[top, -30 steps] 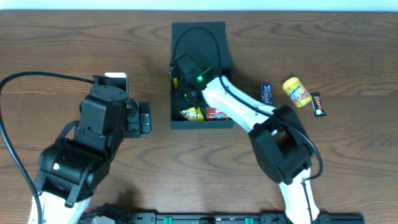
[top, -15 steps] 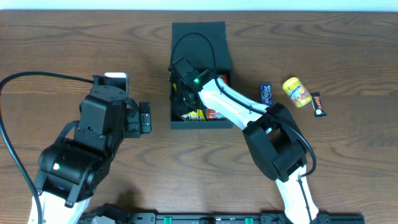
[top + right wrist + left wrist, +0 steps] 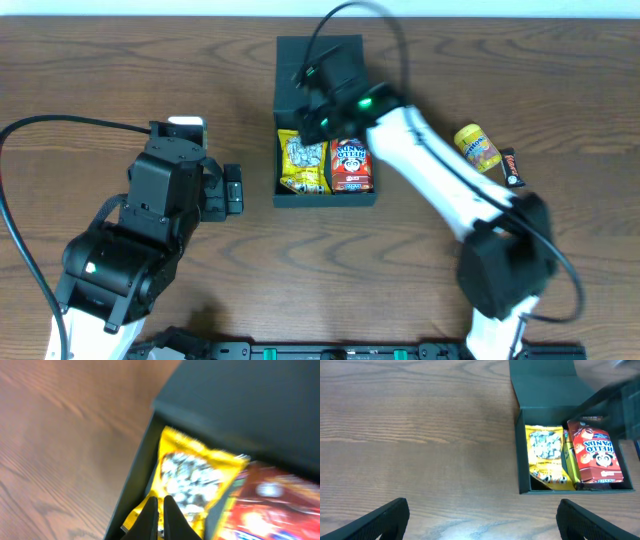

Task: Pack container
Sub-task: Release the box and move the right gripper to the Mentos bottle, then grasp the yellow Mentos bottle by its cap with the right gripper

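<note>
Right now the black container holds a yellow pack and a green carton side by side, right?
No: the carton beside the yellow pack is red, not green; the left wrist view shows it. Both lie side by side in the black container.

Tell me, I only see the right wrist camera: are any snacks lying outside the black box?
Observer: Yes, overhead shows a yellow canister and a dark bar on the table, right of the container.
Operator: What's the red thing by the yellow bag?
Observer: A Hello Panda carton, lying flat in the container.
Operator: Where's the other arm?
Observer: The left fingers are open, left of the container.
</note>
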Robot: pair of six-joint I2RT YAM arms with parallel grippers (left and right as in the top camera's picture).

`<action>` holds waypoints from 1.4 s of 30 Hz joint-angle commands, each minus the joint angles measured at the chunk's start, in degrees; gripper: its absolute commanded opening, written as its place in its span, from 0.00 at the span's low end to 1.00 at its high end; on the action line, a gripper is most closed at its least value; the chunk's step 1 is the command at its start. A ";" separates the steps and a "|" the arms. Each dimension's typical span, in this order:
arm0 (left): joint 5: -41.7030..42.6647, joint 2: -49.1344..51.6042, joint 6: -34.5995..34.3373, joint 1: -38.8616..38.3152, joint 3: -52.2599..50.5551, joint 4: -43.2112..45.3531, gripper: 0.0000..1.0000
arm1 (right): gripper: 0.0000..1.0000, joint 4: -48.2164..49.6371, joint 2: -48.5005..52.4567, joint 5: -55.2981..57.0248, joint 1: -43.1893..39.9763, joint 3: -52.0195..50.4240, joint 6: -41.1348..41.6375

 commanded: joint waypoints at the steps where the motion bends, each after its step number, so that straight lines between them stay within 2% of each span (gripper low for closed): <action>1: -0.81 0.00 0.63 0.13 1.14 -0.17 0.95 | 0.07 -0.42 -3.32 0.07 -4.24 1.05 -4.00; 9: -0.81 0.00 0.63 0.13 1.14 -0.17 0.95 | 0.14 -5.88 -5.11 6.36 -16.59 1.05 -13.75; 14: -0.81 0.00 0.63 0.13 1.14 -0.17 0.95 | 0.24 -8.83 -5.11 11.96 -24.96 1.01 -21.35; 17: -0.83 0.00 0.63 0.13 1.14 -0.17 0.95 | 0.39 -9.92 -5.09 12.33 -30.47 0.79 -29.51; 19: -0.81 0.00 0.63 0.13 1.14 -0.17 0.95 | 0.59 -9.86 -5.09 12.33 -34.27 0.42 -35.23; 22: -0.81 0.00 0.63 0.13 1.14 -0.17 0.95 | 0.81 -9.49 -4.98 12.28 -38.38 0.42 -39.82; 25: -0.83 0.00 0.63 0.13 1.14 -0.17 0.95 | 0.92 -9.38 -4.66 10.51 -41.92 0.39 -44.78; 29: -0.83 0.00 0.63 0.13 1.14 -0.17 0.95 | 0.95 -11.06 -3.37 2.60 -44.85 0.39 -51.84; 33: -0.81 0.00 0.63 0.13 1.14 -0.17 0.95 | 0.98 -12.02 0.55 0.26 -45.42 0.39 -55.34; 42: -0.81 0.00 0.63 0.13 1.14 -0.17 0.95 | 0.96 -14.32 8.83 -2.23 -44.78 0.39 -55.63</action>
